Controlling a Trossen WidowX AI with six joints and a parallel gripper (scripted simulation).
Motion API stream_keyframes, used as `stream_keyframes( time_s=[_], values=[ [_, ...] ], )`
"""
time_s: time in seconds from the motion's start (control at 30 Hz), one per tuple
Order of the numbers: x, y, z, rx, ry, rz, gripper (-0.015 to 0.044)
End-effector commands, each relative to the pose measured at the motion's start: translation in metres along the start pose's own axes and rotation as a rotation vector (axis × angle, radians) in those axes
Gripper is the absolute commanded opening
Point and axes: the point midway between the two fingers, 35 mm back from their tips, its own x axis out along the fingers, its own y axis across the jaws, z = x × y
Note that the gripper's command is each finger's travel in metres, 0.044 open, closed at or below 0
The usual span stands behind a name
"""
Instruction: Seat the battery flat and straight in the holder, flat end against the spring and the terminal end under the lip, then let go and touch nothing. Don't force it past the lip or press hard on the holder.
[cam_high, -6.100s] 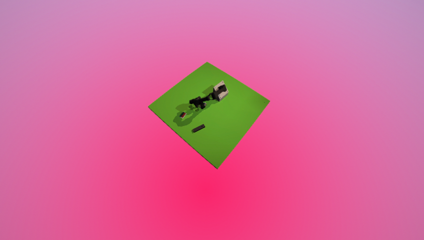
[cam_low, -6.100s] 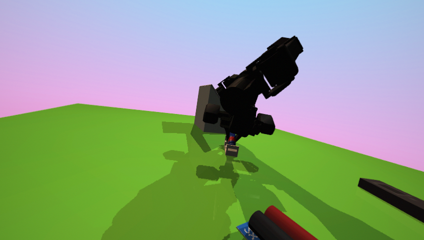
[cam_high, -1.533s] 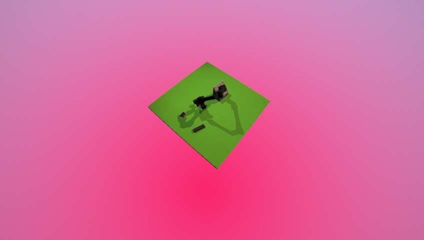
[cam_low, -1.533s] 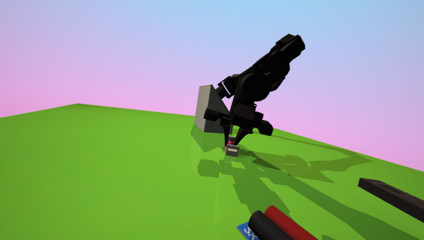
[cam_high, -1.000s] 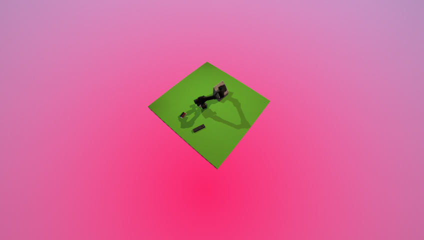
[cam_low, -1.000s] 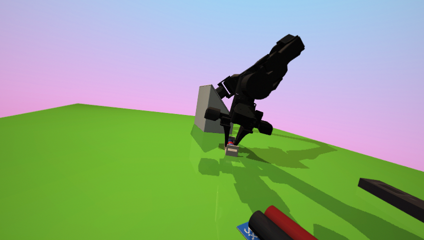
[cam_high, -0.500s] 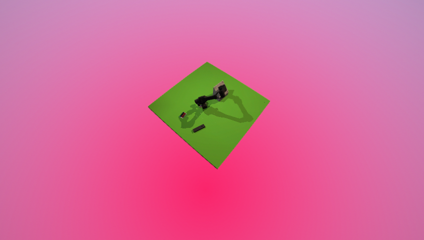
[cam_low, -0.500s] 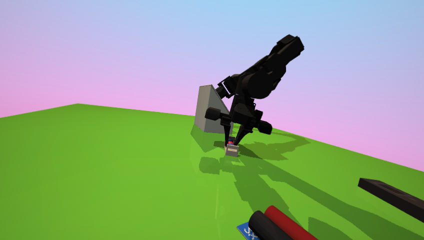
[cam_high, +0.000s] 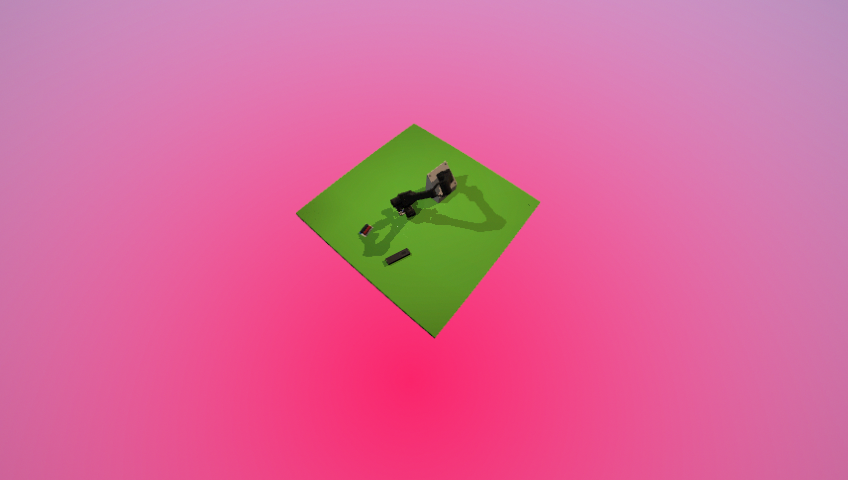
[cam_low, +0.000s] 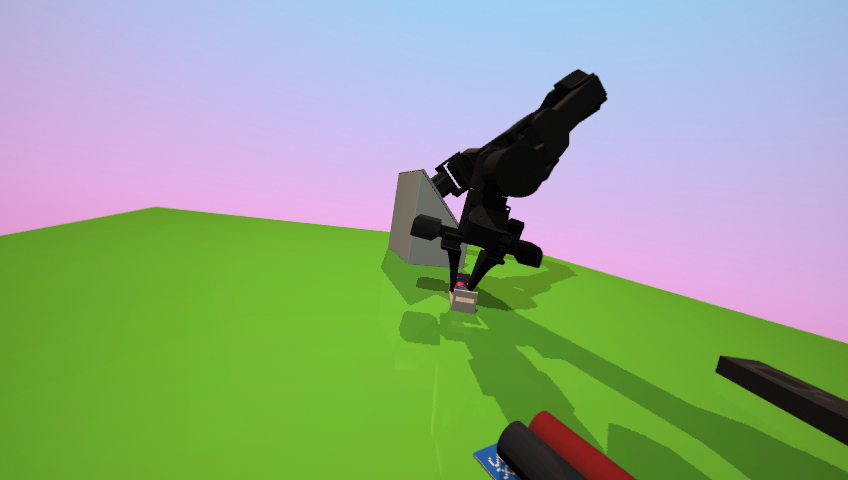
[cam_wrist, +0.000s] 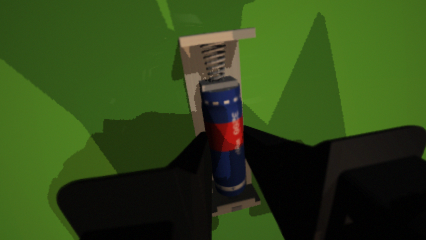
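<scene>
My gripper (cam_low: 461, 287) (cam_wrist: 223, 135) is shut on the battery (cam_low: 461, 284) (cam_wrist: 227, 165), with one finger on each long side. The battery is blue with a red band. The pale holder (cam_low: 464, 302) (cam_wrist: 191, 75) is under it. In the wrist view the battery's grey flat end faces the coil spring (cam_wrist: 214, 59) and appears close to its tip; contact is unclear. The other end overlaps the holder's near end, where the dark lip area shows. The battery looks slightly skewed to the holder. Its height and tilt are hard to judge, and the fingers hide part of the holder's sides.
A dark bar (cam_high: 397, 256) (cam_low: 785, 389) lies away from the holder. A blue board (cam_low: 489, 459) carries a black cylinder (cam_low: 535, 452) and a red cylinder (cam_low: 577, 446). The arm's grey base block (cam_low: 407, 220) stands behind the holder in the exterior view.
</scene>
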Motion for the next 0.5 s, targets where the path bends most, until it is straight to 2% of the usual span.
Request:
stream_keyframes(
  time_s=[0.0,0.17,0.3,0.47],
  values=[
    [0.0004,0.0007,-0.0011,0.003,0.001,0.0,0.0068],
    [0.0003,0.0008,-0.0009,0.003,0.001,0.0,0.0068],
    [0.0003,0.0008,-0.0009,0.003,0.001,0.0,0.017],
    [-0.0042,0.0002,-0.0008,0.001,0.0,0.0,0.017]
  ],
)
